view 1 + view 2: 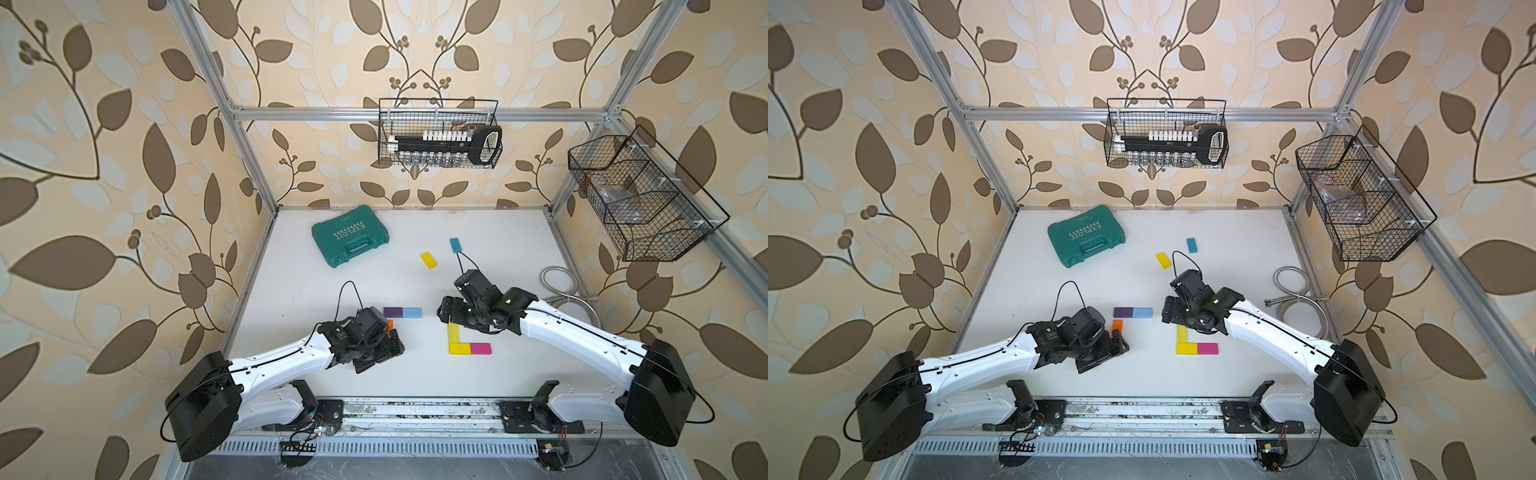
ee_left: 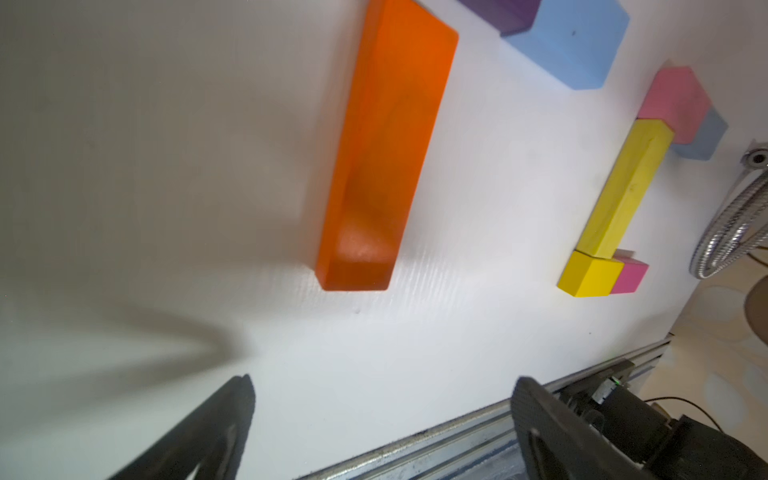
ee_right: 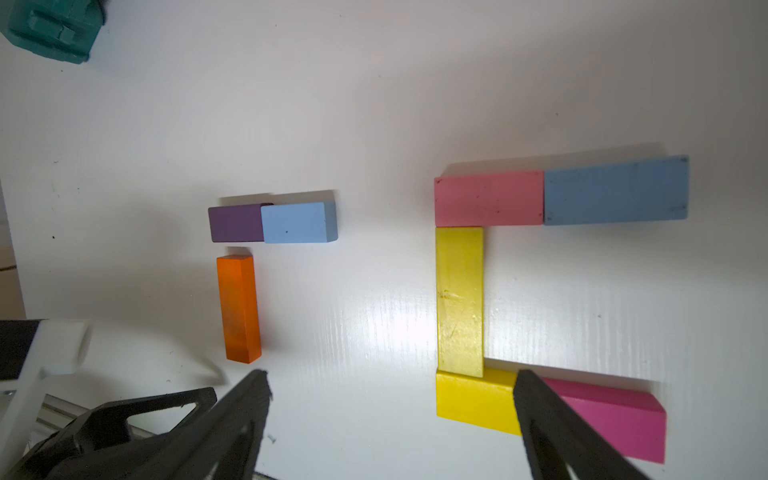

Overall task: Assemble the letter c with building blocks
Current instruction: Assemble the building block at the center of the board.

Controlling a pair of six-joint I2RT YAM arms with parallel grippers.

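Nearest me, at six o'clock of the glossy orange rectangular block (image 2: 386,145), the left fingers (image 2: 528,395) stand wide apart, empty and clear of it. The right fingers (image 3: 253,395) gape too, holding nothing, over a closed-up five-block C (image 3: 459,299). The orange piece lies just at six o'clock of the flat purple block (image 3: 236,223), which touches the light blue block (image 3: 298,222) at its three o'clock. I judge this second C lacks its base. Far off at twelve o'clock on the white counter (image 1: 457,382) lie a loose yellow block (image 1: 428,260) and a teal block (image 1: 455,245). The next move should fetch one and lay it at the orange foot, pointing to three o'clock.
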